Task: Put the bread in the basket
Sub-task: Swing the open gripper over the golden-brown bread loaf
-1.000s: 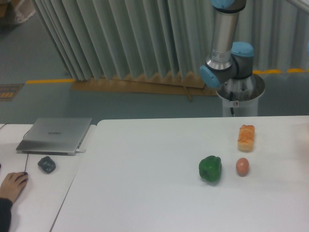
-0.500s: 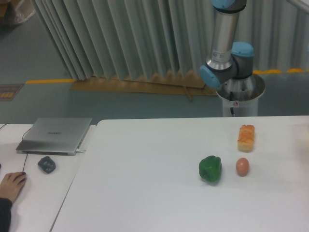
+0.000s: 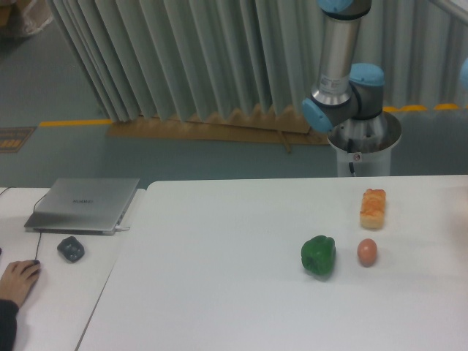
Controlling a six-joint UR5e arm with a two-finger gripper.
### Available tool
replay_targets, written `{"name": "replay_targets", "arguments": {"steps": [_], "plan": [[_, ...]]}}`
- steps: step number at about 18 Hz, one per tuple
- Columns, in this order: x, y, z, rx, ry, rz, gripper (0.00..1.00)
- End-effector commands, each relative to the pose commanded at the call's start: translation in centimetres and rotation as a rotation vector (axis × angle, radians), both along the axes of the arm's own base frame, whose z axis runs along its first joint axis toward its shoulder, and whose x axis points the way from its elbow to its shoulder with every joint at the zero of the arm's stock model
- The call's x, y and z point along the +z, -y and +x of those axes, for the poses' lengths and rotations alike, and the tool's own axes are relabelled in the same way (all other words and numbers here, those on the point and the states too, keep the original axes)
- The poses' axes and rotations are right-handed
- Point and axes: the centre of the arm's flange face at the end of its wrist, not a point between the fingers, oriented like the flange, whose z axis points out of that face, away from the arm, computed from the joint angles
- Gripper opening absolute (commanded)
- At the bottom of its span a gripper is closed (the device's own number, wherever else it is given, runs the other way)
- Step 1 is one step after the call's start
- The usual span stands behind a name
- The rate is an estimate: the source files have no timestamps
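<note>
The jaws are out of view, so I cannot tell their state; the bread point(image 3: 373, 208) lies on the white surface point(image 3: 219, 292) before the arm's base, long axis pointing away, basket unseen

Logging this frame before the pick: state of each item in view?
bread: lying on the table, untouched, not in any basket
green pepper: upright on the table, apart from the egg
egg: resting on the table, in front of the bread
laptop: lid closed
tool: out of frame
basket: not visible
</note>
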Motion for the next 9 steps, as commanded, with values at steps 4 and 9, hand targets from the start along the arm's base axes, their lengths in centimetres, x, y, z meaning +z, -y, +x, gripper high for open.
{"name": "replay_targets", "arguments": {"steps": [4, 9], "plan": [[1.3, -4.4, 4.2, 0.233, 0.022, 0.061, 1.00], [1.9, -7.0, 6.8, 0.395, 0.030, 0.091, 1.00]]}}
